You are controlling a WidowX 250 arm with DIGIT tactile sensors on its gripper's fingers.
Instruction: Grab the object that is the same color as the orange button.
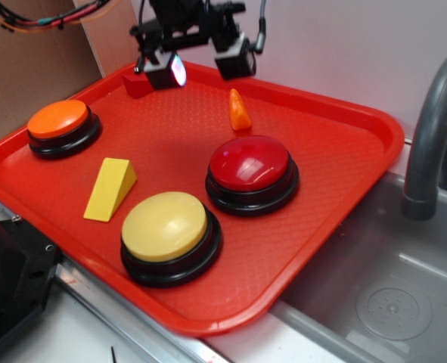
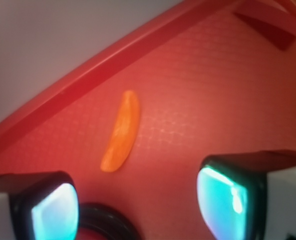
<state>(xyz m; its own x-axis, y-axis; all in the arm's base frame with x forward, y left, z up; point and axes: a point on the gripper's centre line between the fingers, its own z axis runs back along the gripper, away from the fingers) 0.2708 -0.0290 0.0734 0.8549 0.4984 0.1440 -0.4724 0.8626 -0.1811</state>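
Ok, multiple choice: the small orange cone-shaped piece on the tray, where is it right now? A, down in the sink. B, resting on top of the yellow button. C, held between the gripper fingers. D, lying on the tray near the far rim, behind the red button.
D: the orange piece lies on the tray behind the red button, with the open gripper above it, holding nothing.

Black gripper (image 1: 197, 66) body with dark cables looping above; two blocky jaws, white-sided, black-rimmed, their inner pads glossy (glowing teal in the wrist view).

Red tray (image 1: 344, 227): yellow wedge (image 1: 110, 188), red button (image 1: 251, 172), yellow button (image 1: 169, 234) (sink (image 1: 374, 302) beside).
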